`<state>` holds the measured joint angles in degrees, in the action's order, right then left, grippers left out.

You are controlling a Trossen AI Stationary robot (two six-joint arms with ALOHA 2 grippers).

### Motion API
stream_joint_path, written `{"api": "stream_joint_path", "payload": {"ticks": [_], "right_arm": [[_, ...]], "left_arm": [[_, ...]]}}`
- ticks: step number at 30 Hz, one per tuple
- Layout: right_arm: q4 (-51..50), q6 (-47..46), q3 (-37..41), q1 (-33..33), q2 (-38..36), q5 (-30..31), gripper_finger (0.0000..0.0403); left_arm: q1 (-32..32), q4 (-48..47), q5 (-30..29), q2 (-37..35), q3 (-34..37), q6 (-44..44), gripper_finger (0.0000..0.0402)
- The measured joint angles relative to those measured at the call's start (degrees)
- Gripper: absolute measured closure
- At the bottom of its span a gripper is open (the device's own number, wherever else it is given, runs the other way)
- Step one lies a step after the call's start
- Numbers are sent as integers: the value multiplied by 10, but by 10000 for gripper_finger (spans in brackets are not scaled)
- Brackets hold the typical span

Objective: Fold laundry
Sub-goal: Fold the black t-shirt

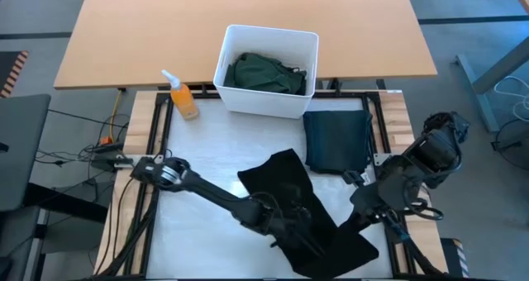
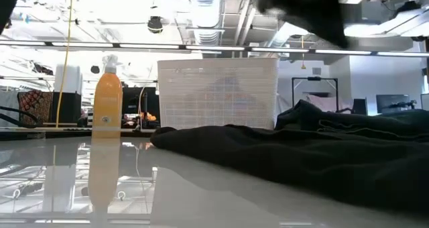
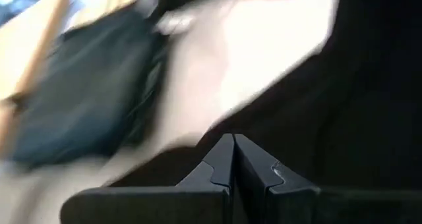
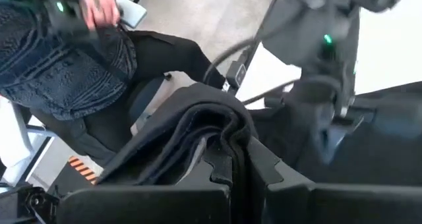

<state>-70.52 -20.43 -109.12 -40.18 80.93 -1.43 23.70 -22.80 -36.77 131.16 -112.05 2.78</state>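
Note:
A black garment [image 1: 302,207] lies spread on the white table top, seen as a low dark mound in the low view [image 2: 315,151]. My left gripper [image 1: 304,230] hangs over the garment's middle with its fingers shut [image 3: 232,151]; I see no cloth between them. My right gripper [image 1: 364,208] is at the garment's right edge, shut on it [image 4: 231,151]. A folded dark garment [image 1: 337,140] rests flat by the table's far right [image 3: 86,99]. A dark green garment [image 1: 266,73] sits inside the white bin [image 1: 248,103]. My right gripper holds the black garment by a bunched fold at its right edge [image 4: 211,122], pinched between the two fingers, with several layers showing. The cloth humps over the fingertips and hangs slack to either side. The fingers come in from the table's right side.
An orange spray bottle [image 1: 183,97] stands left of the bin [image 2: 107,97]. A wooden table [image 1: 165,33] lies beyond the bin. A person in a dark patterned top [image 4: 66,59] sits beyond the table's near edge. The white surface [image 1: 207,165] left of the black garment is bare.

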Motion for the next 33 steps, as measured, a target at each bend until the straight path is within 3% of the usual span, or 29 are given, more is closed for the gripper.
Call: {"api": "stream_joint_path", "payload": {"ticks": [4,7,10,15,21,27,33], "right_arm": [[-10,15,0,18,1,0,374],[-7,53,6,52,6,-1,374],[-6,97,25,98,17,-2,374],[8,173,63,199,56,-37,374],[43,266,86,313,132,-135,374],[59,345,90,388,221,-209,373],[116,375,90,451,296,-209,340]], "left_arm": [[11,-206,-102,-56,13,-51,401],[8,-345,-186,-117,60,-171,401],[5,-420,-214,-186,155,-303,401],[29,-370,-235,-332,343,-454,401],[48,-225,-239,-457,514,-478,401],[45,-163,-243,-518,602,-447,401],[36,-157,-244,-525,630,-423,401]]}}
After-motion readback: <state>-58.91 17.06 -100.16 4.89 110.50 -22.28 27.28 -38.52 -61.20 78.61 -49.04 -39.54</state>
